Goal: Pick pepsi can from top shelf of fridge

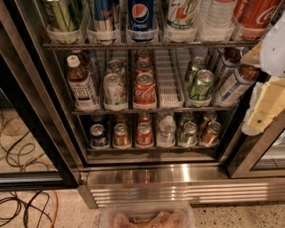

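Observation:
The pepsi can [140,18], dark blue with the round globe and white lettering, stands upright in the middle lane of the top shelf [133,45], a wire rack with whitish lane fronts. A Red Bull can [103,14] is at its left and a 7UP can [180,13] at its right. The fridge [187,189] stands open, with its steel base grille below. My gripper [263,109], white and yellowish, hangs at the right edge of the view, lower than the top shelf and well right of the pepsi can, touching nothing.
A large Coca-Cola can [256,15] and a clear bottle [218,18] fill the top shelf's right lanes. Lower racks hold Coca-Cola cans [144,89], a bottle [82,87] and green cans [200,82]. A dark door frame [31,111] and floor cables [22,147] are at left. A plastic tub [147,216] is at the bottom.

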You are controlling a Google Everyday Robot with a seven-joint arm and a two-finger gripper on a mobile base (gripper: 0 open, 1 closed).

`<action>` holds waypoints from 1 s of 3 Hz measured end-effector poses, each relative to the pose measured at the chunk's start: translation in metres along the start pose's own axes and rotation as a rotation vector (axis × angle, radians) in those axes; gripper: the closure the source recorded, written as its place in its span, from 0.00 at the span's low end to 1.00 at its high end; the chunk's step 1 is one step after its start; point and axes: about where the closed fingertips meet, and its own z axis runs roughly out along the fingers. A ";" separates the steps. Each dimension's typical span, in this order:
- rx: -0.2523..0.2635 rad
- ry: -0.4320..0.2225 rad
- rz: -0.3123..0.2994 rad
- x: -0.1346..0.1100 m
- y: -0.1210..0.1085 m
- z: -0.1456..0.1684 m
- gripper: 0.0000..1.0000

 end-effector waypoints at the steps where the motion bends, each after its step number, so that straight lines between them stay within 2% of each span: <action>1: 0.013 -0.013 0.004 -0.002 -0.001 -0.001 0.00; 2: 0.062 -0.074 0.034 -0.010 -0.004 0.005 0.00; 3: 0.054 -0.206 0.109 -0.019 0.025 0.038 0.00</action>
